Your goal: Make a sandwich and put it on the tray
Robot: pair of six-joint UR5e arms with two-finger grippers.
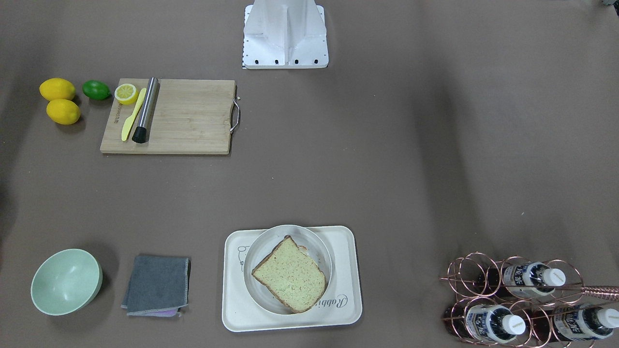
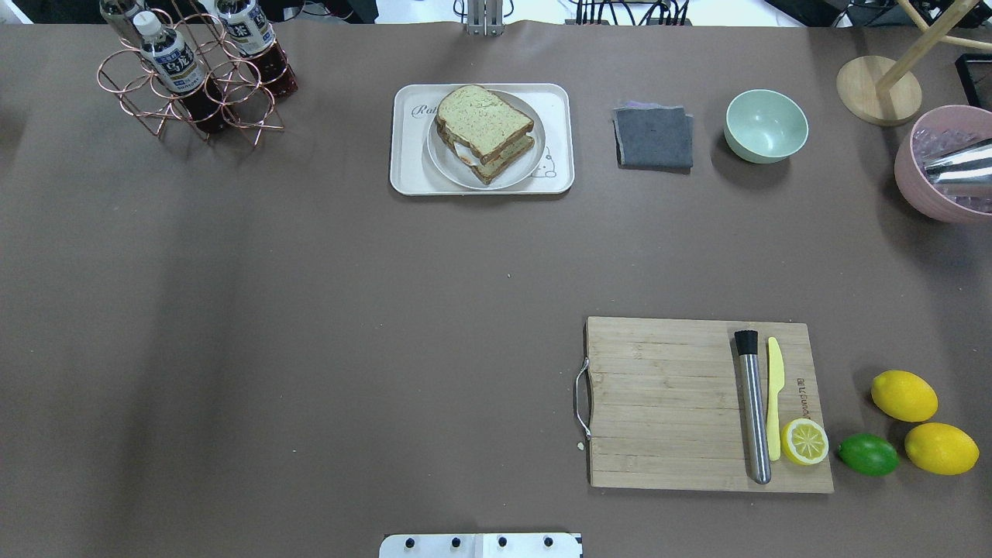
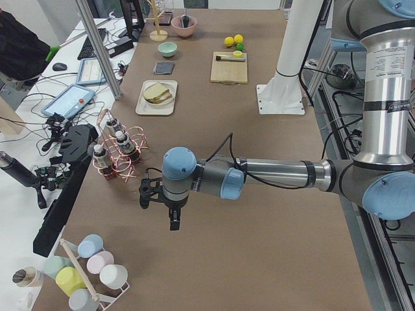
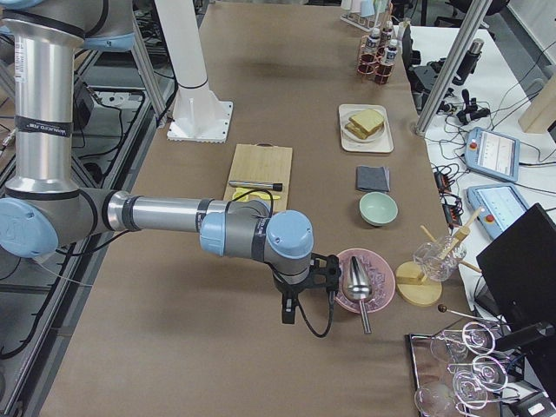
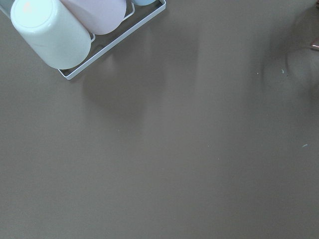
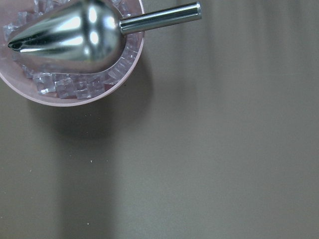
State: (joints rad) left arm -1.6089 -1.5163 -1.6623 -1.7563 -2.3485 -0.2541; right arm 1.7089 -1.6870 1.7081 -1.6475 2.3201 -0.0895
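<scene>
The sandwich (image 1: 290, 275), two bread slices with white egg between them, lies on a round pale-grey plate (image 1: 263, 245) on the cream tray (image 1: 237, 309). It also shows in the overhead view (image 2: 484, 130) on the plate (image 2: 448, 159) and tray (image 2: 404, 167), and small in both side views. My left gripper (image 3: 172, 217) hangs over bare table far from the tray, near the bottle rack. My right gripper (image 4: 291, 306) hangs over the table beside a pink ice bowl. Both show only in side views, so I cannot tell if they are open or shut.
A wooden cutting board (image 2: 666, 403) carries a steel muddler, yellow knife and lemon half. Two lemons and a lime (image 2: 868, 454) lie beside it. A grey cloth (image 2: 653, 137), green bowl (image 2: 766, 125), pink ice bowl with scoop (image 6: 70, 45), bottle rack (image 2: 194, 74) and cup rack (image 5: 75, 30) stand around.
</scene>
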